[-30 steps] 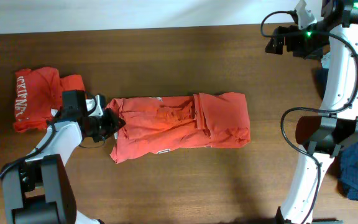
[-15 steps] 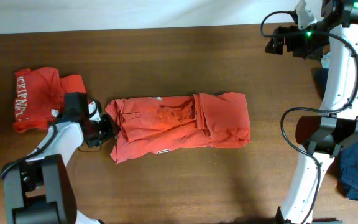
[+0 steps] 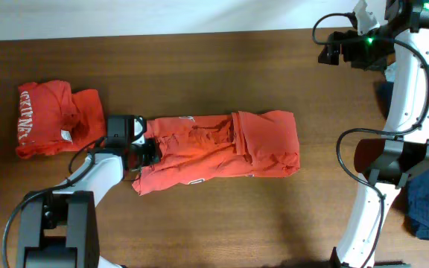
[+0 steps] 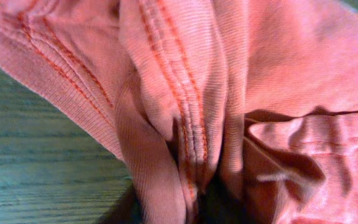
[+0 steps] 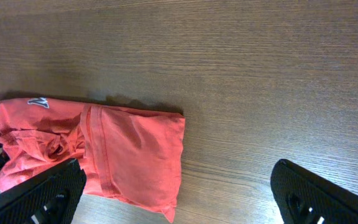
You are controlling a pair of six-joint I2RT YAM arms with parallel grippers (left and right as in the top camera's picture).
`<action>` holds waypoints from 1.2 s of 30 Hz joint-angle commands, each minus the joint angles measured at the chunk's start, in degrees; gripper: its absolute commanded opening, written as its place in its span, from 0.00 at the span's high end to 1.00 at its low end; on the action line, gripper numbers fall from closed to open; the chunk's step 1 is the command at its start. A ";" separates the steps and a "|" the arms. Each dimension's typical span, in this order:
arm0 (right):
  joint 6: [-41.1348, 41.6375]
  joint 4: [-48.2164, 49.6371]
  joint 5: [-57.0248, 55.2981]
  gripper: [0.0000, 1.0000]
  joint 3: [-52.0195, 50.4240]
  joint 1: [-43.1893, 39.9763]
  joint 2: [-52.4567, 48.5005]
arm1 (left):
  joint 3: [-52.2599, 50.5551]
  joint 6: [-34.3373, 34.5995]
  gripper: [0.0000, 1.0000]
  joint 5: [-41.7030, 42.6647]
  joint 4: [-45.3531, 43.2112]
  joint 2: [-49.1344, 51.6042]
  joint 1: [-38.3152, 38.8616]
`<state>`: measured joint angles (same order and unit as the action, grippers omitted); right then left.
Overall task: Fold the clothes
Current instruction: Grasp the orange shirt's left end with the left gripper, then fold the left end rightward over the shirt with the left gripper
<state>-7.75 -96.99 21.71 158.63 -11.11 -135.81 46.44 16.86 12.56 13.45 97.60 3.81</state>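
Your left gripper [image 3: 146,149] sits buried in the stitched edge of the rumpled red-orange cotton T-shirt [image 3: 263,141] at the middle of the brown wooden table [image 3: 199,74], jaws hidden so you cannot tell their grip, while your right gripper [image 5: 178,167] gapes far off, so a one-sided pull may skew it.

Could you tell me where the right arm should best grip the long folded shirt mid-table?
Probably its right end, at a corner of the layered flap, coming from the right side. The shirt lies as a flat left-to-right strip, the left gripper is at its left end, and the open right gripper is nearer the right end.
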 commanded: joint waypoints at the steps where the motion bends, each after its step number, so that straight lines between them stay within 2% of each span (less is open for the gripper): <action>1: -0.37 -0.35 0.33 0.01 0.55 -0.17 1.14 | -1.29 -0.24 0.94 -1.05 0.66 0.20 0.44; 4: -0.37 -0.35 0.33 0.01 0.55 -0.17 1.14 | -1.27 -0.17 1.00 -0.74 0.70 -0.22 0.42; 8: -0.39 -0.35 0.31 0.01 0.55 -0.20 1.14 | -0.96 0.46 1.00 0.20 4.72 -5.62 0.37; 14: -0.37 -0.35 0.33 0.01 0.55 -0.17 1.14 | -0.07 0.48 1.00 0.07 8.11 -20.48 0.33; 18: -0.35 -0.35 0.72 0.01 0.55 -0.17 1.14 | 0.44 1.38 1.00 0.07 7.54 -22.58 2.60; 24: 0.94 -0.35 0.79 0.01 0.39 -0.17 1.14 | 2.16 3.98 1.00 -0.04 -1.07 -22.58 10.03; 29: 0.94 -0.35 0.79 0.01 0.11 -0.17 1.14 | 3.26 4.57 1.00 -5.38 -9.29 -21.66 18.12; 36: 0.94 -0.35 0.79 0.01 0.11 -0.17 1.14 | 3.72 4.59 1.00 -5.53 -22.95 -11.06 27.74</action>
<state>-7.25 -96.97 21.74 158.60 -11.11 -135.81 48.77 20.86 7.73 -5.85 81.28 28.14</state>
